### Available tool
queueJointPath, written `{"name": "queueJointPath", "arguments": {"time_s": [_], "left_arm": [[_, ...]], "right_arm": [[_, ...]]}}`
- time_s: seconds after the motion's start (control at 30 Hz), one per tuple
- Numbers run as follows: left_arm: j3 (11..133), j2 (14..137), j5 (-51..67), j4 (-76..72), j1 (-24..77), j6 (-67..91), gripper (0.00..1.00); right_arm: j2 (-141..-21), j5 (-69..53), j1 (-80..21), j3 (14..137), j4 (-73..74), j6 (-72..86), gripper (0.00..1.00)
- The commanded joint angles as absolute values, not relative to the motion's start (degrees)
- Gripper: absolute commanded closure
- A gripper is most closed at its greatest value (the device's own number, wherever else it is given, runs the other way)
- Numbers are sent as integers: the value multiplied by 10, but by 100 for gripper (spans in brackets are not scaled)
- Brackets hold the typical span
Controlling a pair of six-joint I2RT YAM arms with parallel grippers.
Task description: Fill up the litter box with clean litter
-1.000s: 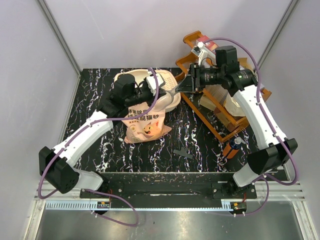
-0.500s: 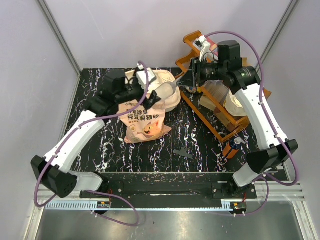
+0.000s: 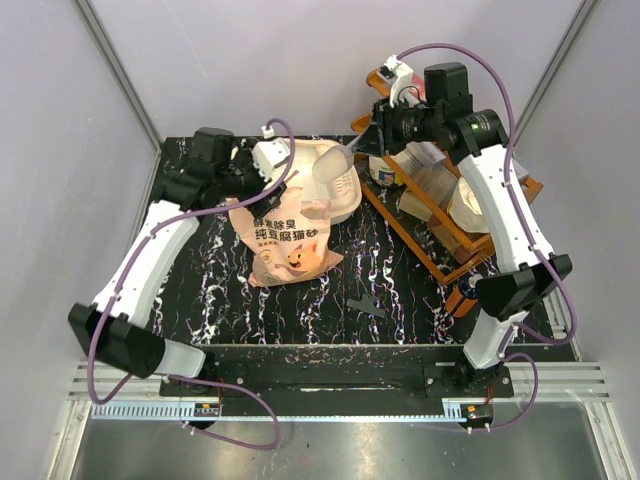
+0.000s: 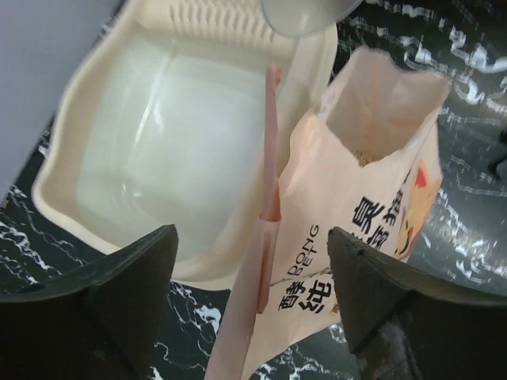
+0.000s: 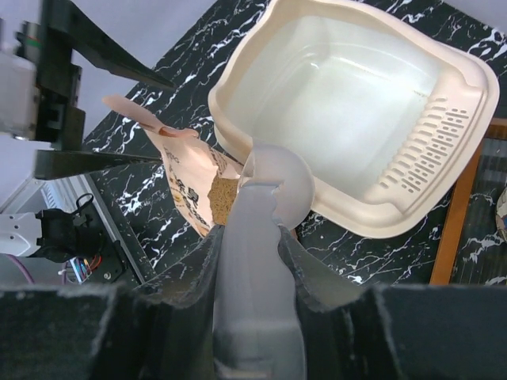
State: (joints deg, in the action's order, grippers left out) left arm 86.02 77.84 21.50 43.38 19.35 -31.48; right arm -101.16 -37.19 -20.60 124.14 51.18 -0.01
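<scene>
Left claw (image 4: 252, 241) has opened and drawn back off the bag (image 3: 290, 240).

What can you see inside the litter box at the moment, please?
Only the bare, glossy floor of the litter box shows, with no granules on it. The bag's flap and the scoop cover small parts of its rim.

Printed bag (image 3: 289, 240) beside litter box (image 3: 338, 188)

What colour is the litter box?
The litter box is cream-beige all over, slotted grille included; the right wrist view shows it best.
</scene>
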Motion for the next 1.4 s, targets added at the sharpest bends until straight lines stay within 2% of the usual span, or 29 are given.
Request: {"name": "queueJointPath", "arguments": {"time_s": [0.0,0.17,0.2,0.27,0.43,0.5,0.63,0.77,0.97,1.37], "left_arm": [[899,816,228,478,191,-356,23],[885,824,218,477,191,-382,39],[886,827,220,480,191,-387,48],[887,829,232,491,190,-389,57],[878,817,261,504,192,-372,93],[868,802,271,503,191,-362,100],[833,766,282,473,192,-334,100],[796,701,305,425,206,-303,100],[751,664,286,382,234,-275,100],[764,687,233,297,244,-180,100]], "right_arm": [[-1036,-381,-215,1285,529,-15,100],[-1026,-397,-231,1242,539,-19,100],[-1019,-398,-239,1235,541,-22,100],[-1013,-396,-248,1216,549,-32,100],[-1008,-385,-279,1195,571,-49,100],[-1013,-371,-287,1196,585,-54,100],[-1026,-323,-306,1202,607,-48,100],[-1049,-224,-309,1219,600,49,100],[-1124,-135,-337,1307,635,93,100],[-1177,-93,-386,1279,626,84,100]]}}
